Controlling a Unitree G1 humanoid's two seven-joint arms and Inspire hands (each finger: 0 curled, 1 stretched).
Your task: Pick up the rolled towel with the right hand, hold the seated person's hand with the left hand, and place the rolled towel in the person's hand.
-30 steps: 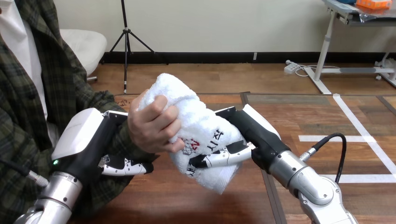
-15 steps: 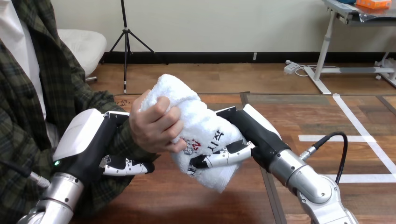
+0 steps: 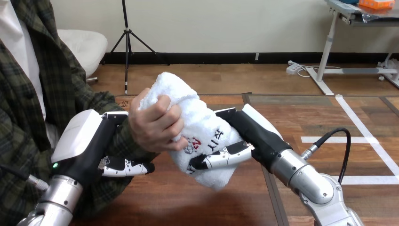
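Gripping the rolled towel [image 3: 200, 123] at its lower end, head view: right hand [image 3: 248, 134], thumb and fingers curled round it, above the table [image 3: 179, 202]. Person's hand [image 3: 153, 126] clasps its upper part. Left hand [image 3: 87, 141] open beside the person's wrist.

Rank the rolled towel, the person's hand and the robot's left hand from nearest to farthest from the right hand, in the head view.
1. The rolled towel, gripped by the right hand.
2. The person's hand, on the towel's left.
3. The left hand, farthest left, at the person's wrist.
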